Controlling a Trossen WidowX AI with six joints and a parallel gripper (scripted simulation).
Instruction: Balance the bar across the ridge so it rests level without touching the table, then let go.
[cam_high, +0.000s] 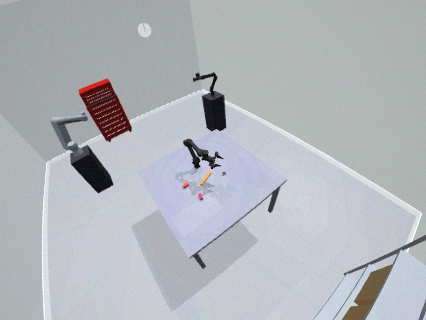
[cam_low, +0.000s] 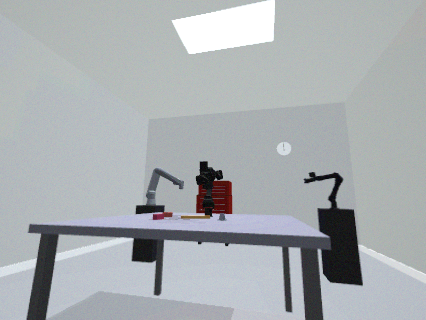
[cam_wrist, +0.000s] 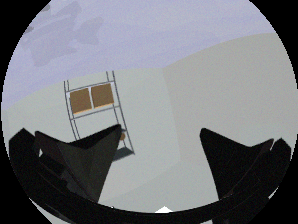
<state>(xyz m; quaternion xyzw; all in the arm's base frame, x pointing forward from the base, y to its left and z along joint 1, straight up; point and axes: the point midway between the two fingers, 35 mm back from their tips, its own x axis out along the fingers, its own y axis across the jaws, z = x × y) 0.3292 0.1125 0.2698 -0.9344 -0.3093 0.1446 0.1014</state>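
An orange bar (cam_high: 205, 178) (cam_low: 195, 217) lies on the table (cam_high: 240, 200) (cam_low: 125, 225), looking flat. A small grey piece (cam_high: 224, 173) (cam_low: 222, 217), which looks like the ridge, stands to the right of the bar and apart from it; its shape is too small to tell. My gripper (cam_high: 220, 161) (cam_wrist: 162, 131) is open and empty, raised above the table behind the bar and the grey piece. In the wrist view neither the bar nor the grey piece shows between the fingers.
Two red blocks (cam_high: 185, 185) (cam_high: 201, 197) lie on the table to the left of and in front of the bar. Two other arms on dark pedestals (cam_high: 91, 170) (cam_high: 214, 111) and a red tool cabinet (cam_high: 106, 110) stand away from the table.
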